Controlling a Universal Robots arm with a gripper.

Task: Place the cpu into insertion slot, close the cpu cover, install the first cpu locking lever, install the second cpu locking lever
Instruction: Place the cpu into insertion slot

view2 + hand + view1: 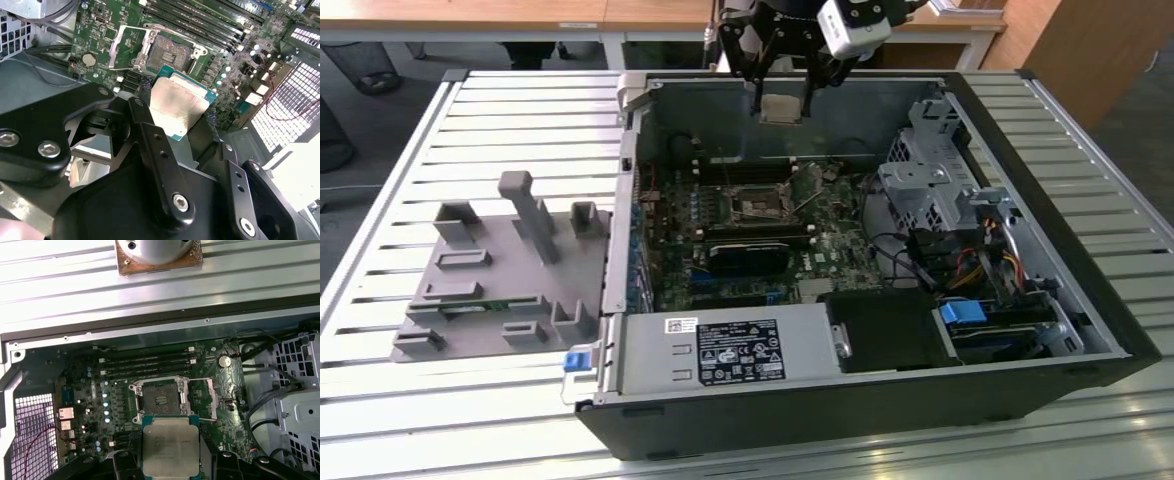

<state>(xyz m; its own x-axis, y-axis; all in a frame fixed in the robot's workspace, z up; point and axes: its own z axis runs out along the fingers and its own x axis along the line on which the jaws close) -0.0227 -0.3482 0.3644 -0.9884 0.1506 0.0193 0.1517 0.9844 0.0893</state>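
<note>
The cpu (170, 445) was held clenched by opposite edges in the gripper (783, 95), so its underside was probably spared. It hung above the motherboard (210, 365), just short of the insertion slot (160, 400). The metal face was turned away from the board. Being square, it had no long axis, but its edges were roughly squared to the socket's. The cpu cover (127, 45) was seen swung open beside the slot.

No print is clear enough to read. In the exterior view a black label (736, 352) with white text and small marks lies on the power supply (647, 368) at the near edge of the computer case (854, 422), with a smaller white sticker (682, 324) at its corner. In the first wrist view faint engraved lines cross the cpu (170, 445) face, too fine to read.
</note>
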